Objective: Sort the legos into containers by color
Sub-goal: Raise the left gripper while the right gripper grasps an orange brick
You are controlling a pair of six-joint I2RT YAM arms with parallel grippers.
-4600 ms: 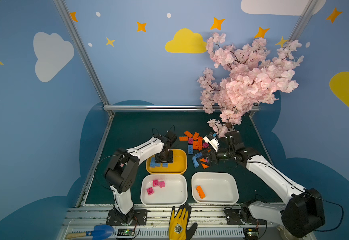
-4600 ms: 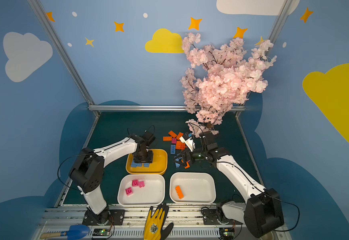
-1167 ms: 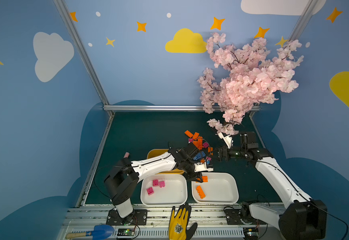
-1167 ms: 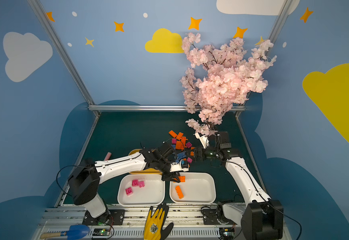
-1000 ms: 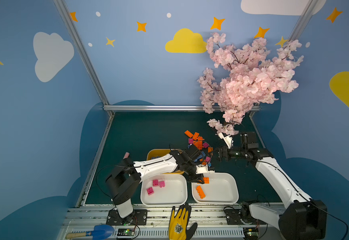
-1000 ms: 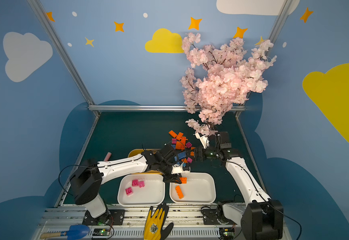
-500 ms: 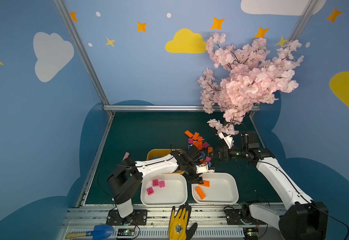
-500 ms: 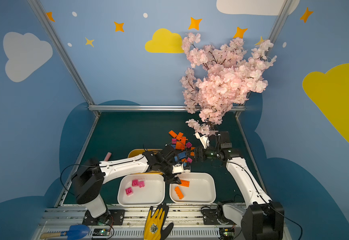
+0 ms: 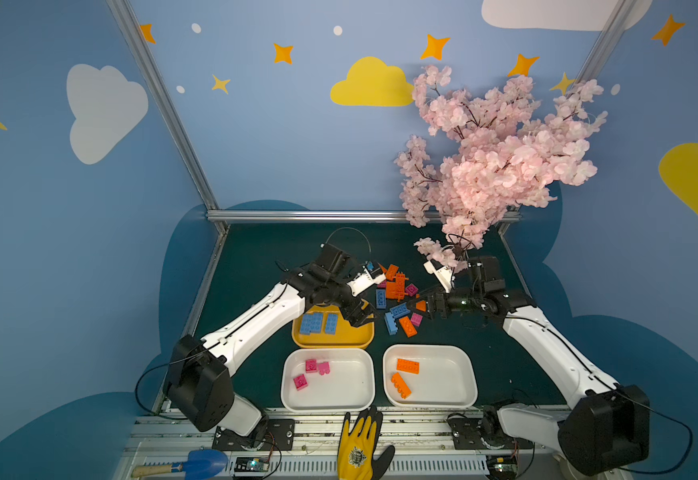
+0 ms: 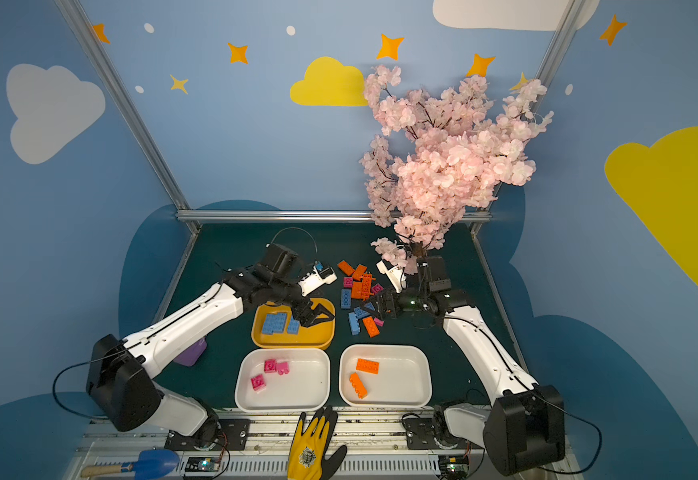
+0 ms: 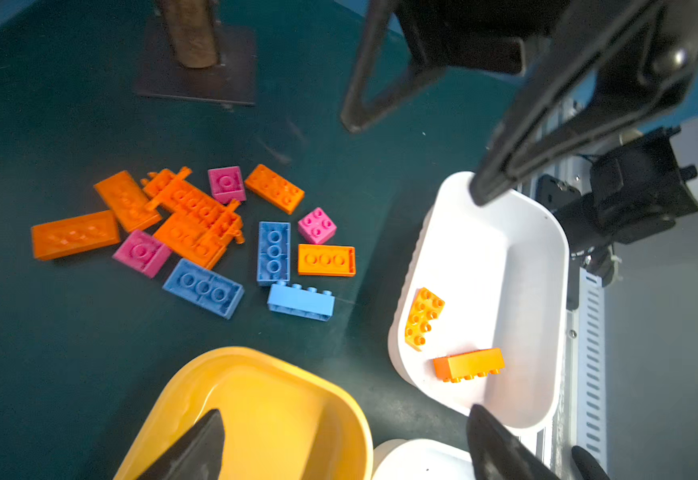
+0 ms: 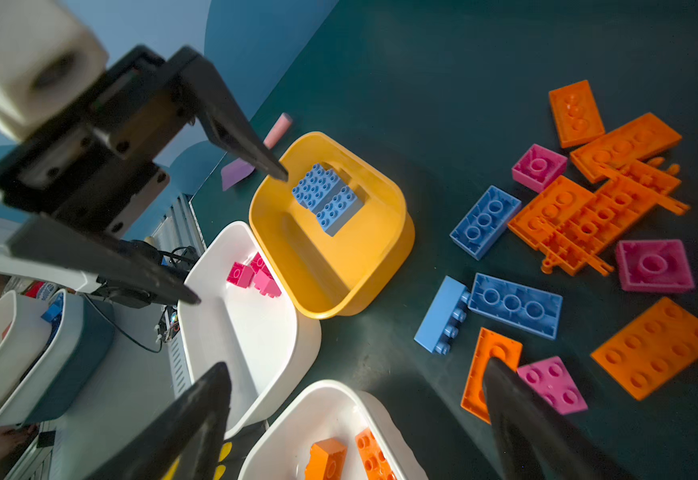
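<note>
The right end effector (image 9: 425, 309), jaws wide and empty, hangs over loose plastic legos (image 9: 397, 289) on the dark green counter (image 9: 276, 257). It is just beside an orange rectangular brick (image 9: 407, 326) slanting toward the white tray (image 9: 447, 386) of orange bricks. The left end effector (image 9: 362, 318), likewise open, is farther off, over the yellow-orange tray (image 9: 330, 344).

Loose legos (image 9: 395, 289) beyond three part-filled trays (image 9: 349, 388) — perhaps a dozen.

1. The dark green worktop (image 9: 264, 257) carries everything.
2. A yellow tray (image 9: 330, 343) sits near its middle, and two white trays (image 9: 351, 382) sit side by side at the front edge.
3. Loose legos (image 9: 397, 291) in orange, blue and pink lie scattered just beside the yellow tray.
4. A tree base (image 11: 197, 79) stands behind them.
</note>
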